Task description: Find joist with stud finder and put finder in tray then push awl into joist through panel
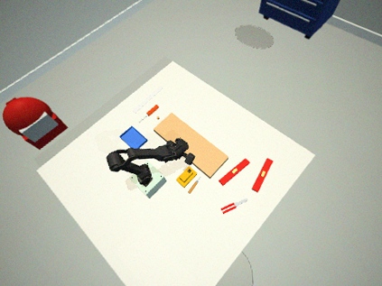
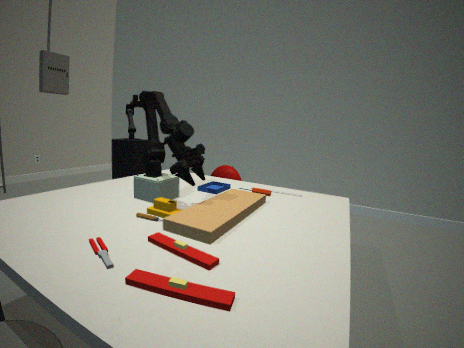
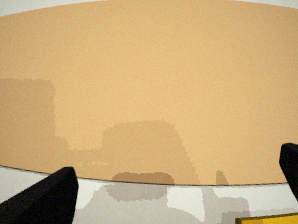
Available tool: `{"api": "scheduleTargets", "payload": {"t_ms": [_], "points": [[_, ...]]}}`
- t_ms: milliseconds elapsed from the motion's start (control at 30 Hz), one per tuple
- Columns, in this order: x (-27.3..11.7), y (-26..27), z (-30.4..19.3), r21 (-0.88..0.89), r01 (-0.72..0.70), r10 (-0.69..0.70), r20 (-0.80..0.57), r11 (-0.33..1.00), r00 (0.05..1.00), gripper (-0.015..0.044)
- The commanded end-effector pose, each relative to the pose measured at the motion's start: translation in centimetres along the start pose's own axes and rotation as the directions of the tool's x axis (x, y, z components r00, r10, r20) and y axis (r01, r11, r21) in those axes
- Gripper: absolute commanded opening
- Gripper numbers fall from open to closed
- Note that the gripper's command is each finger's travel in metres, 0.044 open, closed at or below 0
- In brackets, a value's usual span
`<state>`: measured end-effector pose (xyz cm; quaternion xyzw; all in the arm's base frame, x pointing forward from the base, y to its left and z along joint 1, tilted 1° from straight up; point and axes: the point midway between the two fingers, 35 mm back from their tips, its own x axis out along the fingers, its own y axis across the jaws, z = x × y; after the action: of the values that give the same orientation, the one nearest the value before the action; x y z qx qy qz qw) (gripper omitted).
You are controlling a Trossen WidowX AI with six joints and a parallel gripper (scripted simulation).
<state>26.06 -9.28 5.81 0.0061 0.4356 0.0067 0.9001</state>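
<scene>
The tan floor panel (image 1: 208,152) (image 2: 220,212) (image 3: 150,60) lies flat on the table, with no hole that I can make out. My gripper (image 1: 187,151) (image 2: 198,181) (image 3: 182,168) is open and empty, above the panel's near long edge on the arm's side. The yellow stud finder (image 1: 185,179) (image 2: 162,206) (image 3: 272,220) lies on the table beside the panel; only its edge shows at the wrist view's lower right. The wooden-handled awl (image 1: 193,186) (image 2: 146,216) lies next to it. The blue tray (image 1: 133,137) (image 2: 214,187) is empty. The joist is hidden.
Two red levels (image 1: 235,172) (image 2: 180,290) lie past the panel's end, with red-handled pliers (image 1: 228,207) (image 2: 101,252) near them. An orange screwdriver (image 1: 152,109) (image 2: 261,191) and a pale strip (image 1: 148,100) lie beyond the tray. The arm stands on a pale green block (image 1: 157,187) (image 2: 156,188).
</scene>
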Motion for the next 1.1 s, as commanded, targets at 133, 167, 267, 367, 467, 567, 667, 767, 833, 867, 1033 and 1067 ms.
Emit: {"api": "scheduleTargets", "payload": {"t_ms": [133, 167, 267, 367, 467, 567, 667, 767, 833, 867, 1033, 1067], "points": [[-1.7, -7.7, -8.7, 0.072, 0.120, -0.090, -0.332, 0.990, 0.939, 0.0440], [-2.0, -8.1, -9.3, 0.078, 0.122, -0.087, -0.353, 0.989, 0.932, 0.0440], [-2.0, -8.2, -9.6, 0.080, 0.122, -0.086, -0.360, 0.989, 0.929, 0.0440], [-2.0, -8.2, -9.6, 0.080, 0.122, -0.086, -0.360, 0.989, 0.929, 0.0440], [-2.0, -7.9, -9.5, 0.080, 0.122, -0.085, -0.360, 0.989, 0.929, 0.0440], [-1.9, -7.8, -9.4, 0.081, 0.122, -0.085, -0.360, 0.989, 0.929, 0.0440], [-1.7, -7.8, -9.6, 0.081, 0.122, -0.085, -0.360, 0.989, 0.929, 0.0440], [-1.3, -7.9, -9.8, 0.081, 0.122, -0.085, -0.360, 0.989, 0.929, 0.0440], [-1.0, -7.9, -10.0, 0.081, 0.122, -0.085, -0.360, 0.989, 0.929, 0.0440], [-0.9, -7.9, -10.1, 0.081, 0.122, -0.085, -0.360, 0.989, 0.929, 0.0440], [-0.2, -8.0, -10.6, 0.081, 0.122, -0.085, -0.360, 0.989, 0.929, 0.0440], [-0.1, -8.0, -10.7, 0.081, 0.122, -0.085, -0.360, 0.989, 0.929, 0.0440]]}}
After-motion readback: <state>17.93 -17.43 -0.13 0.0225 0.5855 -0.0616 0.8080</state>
